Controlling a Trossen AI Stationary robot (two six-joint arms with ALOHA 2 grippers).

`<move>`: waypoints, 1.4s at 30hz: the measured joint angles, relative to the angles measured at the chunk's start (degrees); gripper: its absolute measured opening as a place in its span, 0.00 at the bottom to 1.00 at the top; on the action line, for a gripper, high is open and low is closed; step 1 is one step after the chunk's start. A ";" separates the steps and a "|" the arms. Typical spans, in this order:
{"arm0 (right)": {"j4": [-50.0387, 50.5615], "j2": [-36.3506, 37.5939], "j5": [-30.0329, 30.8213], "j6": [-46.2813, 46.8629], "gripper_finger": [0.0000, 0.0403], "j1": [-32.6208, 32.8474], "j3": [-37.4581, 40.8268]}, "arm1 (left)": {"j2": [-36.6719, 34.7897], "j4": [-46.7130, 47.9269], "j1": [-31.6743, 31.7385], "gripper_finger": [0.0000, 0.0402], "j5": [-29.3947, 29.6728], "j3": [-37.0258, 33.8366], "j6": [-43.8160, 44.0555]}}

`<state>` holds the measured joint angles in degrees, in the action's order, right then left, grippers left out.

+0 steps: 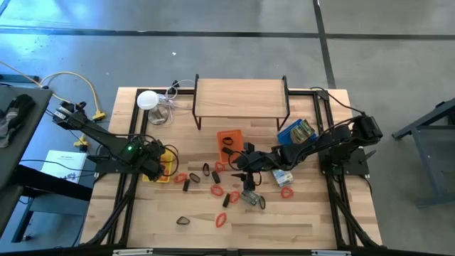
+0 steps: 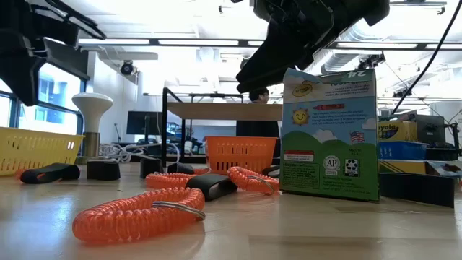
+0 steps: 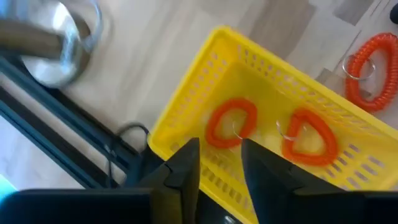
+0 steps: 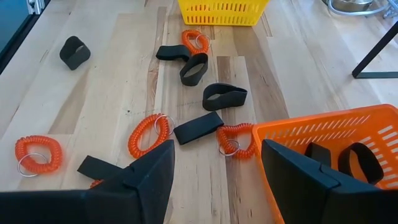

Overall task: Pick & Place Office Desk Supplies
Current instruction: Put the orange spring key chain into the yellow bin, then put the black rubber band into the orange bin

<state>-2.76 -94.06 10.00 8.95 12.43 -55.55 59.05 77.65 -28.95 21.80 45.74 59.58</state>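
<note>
Hovering over the yellow basket (image 3: 249, 112) with the left gripper (image 3: 219, 163), fingers slightly spread, gripping nothing; two orange coils (image 3: 231, 123) lying inside. Waiting beside the orange basket (image 4: 336, 143) with the right gripper (image 4: 216, 180), fingers partly open and empty. Lying scattered on the table (image 4: 112, 93) between the baskets: more coils (image 4: 149, 134) and black bands (image 4: 224, 96).

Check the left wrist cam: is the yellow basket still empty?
No. Two orange coil loops lie inside the yellow basket, just beyond the left gripper, whose fingers stand apart with nothing between them.
</note>
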 joint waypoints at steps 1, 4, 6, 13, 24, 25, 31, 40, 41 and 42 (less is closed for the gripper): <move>0.00 0.00 0.02 0.00 0.57 0.00 0.00 | 0.00 -0.01 0.00 0.30 1.51 0.00 -2.13; 0.00 -0.01 0.02 -0.04 0.57 0.00 0.00 | 0.00 -0.63 0.00 0.32 7.20 0.00 -8.06; 0.00 0.00 0.02 -0.07 0.57 0.00 0.00 | 0.00 -3.11 0.00 0.32 11.79 0.00 -11.86; 0.02 -0.01 0.04 -0.15 0.57 -0.02 0.00 | 0.02 -19.70 1.40 0.32 13.52 0.00 -21.68; 0.47 -0.02 0.00 0.04 0.57 -0.04 0.00 | 5.42 -48.90 3.82 0.32 3.70 -4.33 -46.54; 0.50 -0.02 -0.02 0.07 0.57 -0.04 0.00 | 6.85 -51.14 4.00 0.32 2.84 -4.82 -48.39; 1.01 -0.02 -0.08 0.22 0.57 -0.04 0.00 | 16.73 -55.96 5.27 0.32 2.28 -5.16 -51.03; 1.44 -0.02 -0.11 0.16 0.57 -0.04 0.00 | 25.18 -57.37 5.64 0.32 1.38 -5.20 -50.13; 1.45 -0.02 -0.11 0.10 0.57 -0.04 0.00 | 25.11 -57.45 5.68 0.32 1.27 -5.20 -50.15; 1.51 -0.02 -0.11 0.06 0.57 -0.04 0.00 | 24.99 -57.40 5.79 0.32 1.22 -5.20 -50.14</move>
<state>-1.25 -94.08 9.89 9.01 12.38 -55.55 84.03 20.24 -23.16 23.01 40.53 9.45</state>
